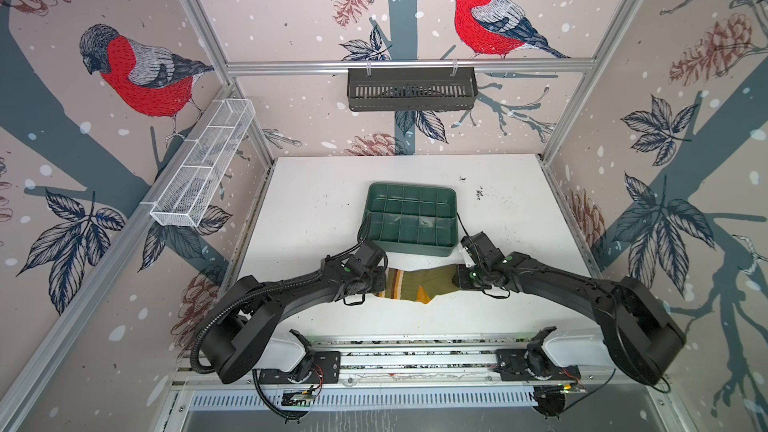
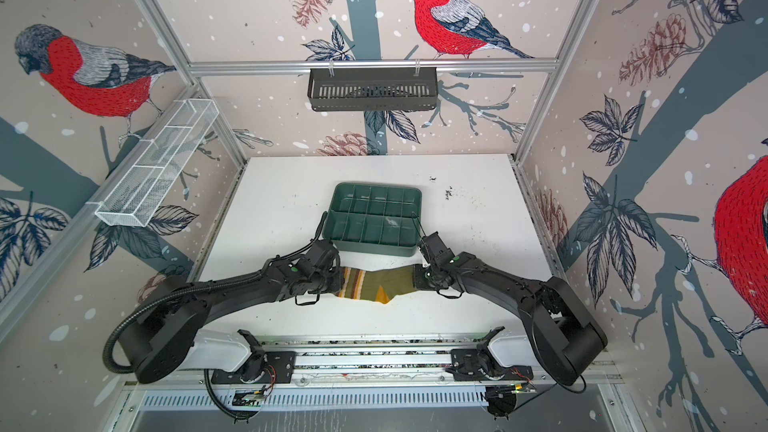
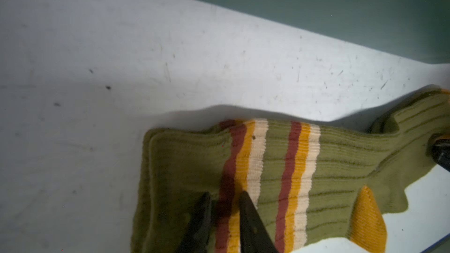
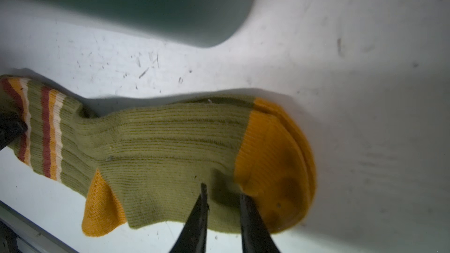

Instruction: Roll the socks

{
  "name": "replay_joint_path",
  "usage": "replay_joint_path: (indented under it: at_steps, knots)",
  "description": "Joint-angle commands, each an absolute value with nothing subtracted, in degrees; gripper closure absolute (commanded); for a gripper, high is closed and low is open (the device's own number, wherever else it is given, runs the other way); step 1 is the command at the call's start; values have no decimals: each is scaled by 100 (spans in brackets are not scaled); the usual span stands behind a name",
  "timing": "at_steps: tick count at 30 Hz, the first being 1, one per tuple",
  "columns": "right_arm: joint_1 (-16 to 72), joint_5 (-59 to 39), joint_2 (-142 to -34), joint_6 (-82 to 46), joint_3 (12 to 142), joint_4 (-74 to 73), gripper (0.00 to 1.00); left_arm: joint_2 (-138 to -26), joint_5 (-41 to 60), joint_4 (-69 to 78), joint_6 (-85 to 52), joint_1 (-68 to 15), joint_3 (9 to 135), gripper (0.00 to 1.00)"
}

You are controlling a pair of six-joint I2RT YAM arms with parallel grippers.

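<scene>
The socks [image 1: 415, 284] [image 2: 374, 284] lie stacked one on the other, stretched out sideways on the white table just in front of the green tray [image 1: 409, 248] [image 2: 374, 249]. Striped cuffs point left, mustard toes right, and an orange heel [image 1: 423, 296] points toward the front. My left gripper [image 1: 384, 282] [image 3: 225, 193] is part open at the cuff end, with the brown and orange stripes between its fingers, not yet pinched. At the toe end, my right gripper [image 1: 457, 278] [image 4: 222, 189] pinches the olive knit beside the orange toe [image 4: 275, 161].
The tray's near wall [image 3: 341, 1] [image 4: 146, 1] stands a short way behind the socks. A white wire basket [image 1: 203, 168] hangs on the left wall and a dark slotted basket [image 1: 411, 95] on the back wall. The arms' mounting rail [image 1: 415, 357] runs along the front edge.
</scene>
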State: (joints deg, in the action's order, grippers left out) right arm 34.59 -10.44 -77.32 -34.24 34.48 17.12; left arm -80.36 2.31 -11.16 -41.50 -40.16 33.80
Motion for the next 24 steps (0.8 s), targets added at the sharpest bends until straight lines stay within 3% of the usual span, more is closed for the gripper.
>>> replay_joint_path:
  at_steps: [1, 4, 10, 16, 24]
  knots:
    - [3231, -900, -7832, -3103, 3561, 1614, 73, -8082, -252, -1701, -3772, -3777, 3357, 76]
    - [3077, -992, -7976, -2966, 3709, 1573, 73, -8092, -176, -1582, -3626, -3619, 3428, 76]
    - [3089, -1215, -7800, -2863, 4054, 1777, 62, -8062, 167, -1681, -3484, -3612, 3729, 71]
    - [3059, -1204, -7653, -2793, 4393, 1902, 60, -7594, 255, -1986, -3382, -3605, 3953, 56]
    - [2936, -1136, -8204, -2646, 4722, 1686, 63, -7412, 123, -2153, -3261, -3369, 3990, 59]
